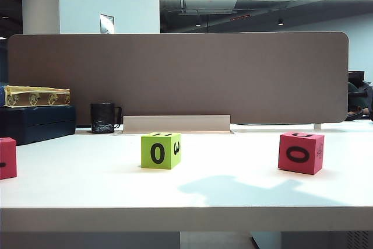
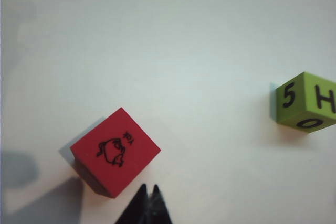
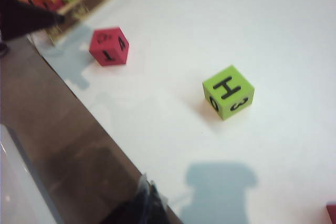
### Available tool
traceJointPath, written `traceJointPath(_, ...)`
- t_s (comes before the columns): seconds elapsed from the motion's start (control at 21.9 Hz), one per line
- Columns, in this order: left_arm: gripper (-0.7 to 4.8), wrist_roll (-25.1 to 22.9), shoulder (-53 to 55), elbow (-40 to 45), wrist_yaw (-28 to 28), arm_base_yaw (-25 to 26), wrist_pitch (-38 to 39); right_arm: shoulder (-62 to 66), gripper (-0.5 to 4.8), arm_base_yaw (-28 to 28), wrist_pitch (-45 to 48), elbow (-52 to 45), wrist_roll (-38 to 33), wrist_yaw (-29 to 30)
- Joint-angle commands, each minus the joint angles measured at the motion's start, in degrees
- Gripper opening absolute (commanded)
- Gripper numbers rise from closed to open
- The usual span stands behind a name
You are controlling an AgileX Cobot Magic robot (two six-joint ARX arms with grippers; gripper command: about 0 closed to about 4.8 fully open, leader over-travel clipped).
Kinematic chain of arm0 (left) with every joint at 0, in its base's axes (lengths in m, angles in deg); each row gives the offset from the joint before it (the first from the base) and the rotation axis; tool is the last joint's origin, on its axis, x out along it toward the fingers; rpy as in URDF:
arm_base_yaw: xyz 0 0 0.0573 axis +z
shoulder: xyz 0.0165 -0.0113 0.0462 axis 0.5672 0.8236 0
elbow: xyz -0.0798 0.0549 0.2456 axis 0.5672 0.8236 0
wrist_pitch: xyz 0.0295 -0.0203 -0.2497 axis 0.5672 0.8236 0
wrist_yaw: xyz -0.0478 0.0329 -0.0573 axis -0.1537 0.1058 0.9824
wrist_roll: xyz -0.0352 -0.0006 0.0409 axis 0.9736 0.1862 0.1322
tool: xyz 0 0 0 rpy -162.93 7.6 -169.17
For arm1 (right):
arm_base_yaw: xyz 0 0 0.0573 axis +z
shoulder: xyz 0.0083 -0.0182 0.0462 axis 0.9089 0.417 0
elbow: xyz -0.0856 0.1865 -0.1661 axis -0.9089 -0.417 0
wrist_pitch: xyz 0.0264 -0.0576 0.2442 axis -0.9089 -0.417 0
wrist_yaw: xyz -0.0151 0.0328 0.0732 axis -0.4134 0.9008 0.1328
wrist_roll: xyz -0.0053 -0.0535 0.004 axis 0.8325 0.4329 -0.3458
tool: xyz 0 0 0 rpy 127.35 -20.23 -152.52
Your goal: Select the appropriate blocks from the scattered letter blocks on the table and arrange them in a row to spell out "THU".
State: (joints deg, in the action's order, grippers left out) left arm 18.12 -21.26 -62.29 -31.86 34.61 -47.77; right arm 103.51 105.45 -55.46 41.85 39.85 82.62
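A pinkish-red block [image 1: 7,157] is cut off by the left edge of the exterior view, with only part of a black mark shown. In the right wrist view, another red block [image 3: 332,212] is clipped at the lower right corner. Both grippers, left [image 2: 147,205] and right [image 3: 148,203], are cropped by the bottom edges. The picture on the red block [image 2: 115,150] is too small to be identified.
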Motion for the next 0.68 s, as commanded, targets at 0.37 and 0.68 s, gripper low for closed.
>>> traceJointPath(0.37, -0.04, -6.12, 13.55, -11.34, 0.07, 0.17, 2.8, 6.27, -0.05, 0.98, -2.6, 8.2, 2.93, -1.81)
traceJointPath(0.68, 1.16, -10.93, 22.36, -15.06, -4.0, 0.15, 6.23, 6.29, -0.05, 1.03, -4.17, 14.84, 4.87, -2.56)
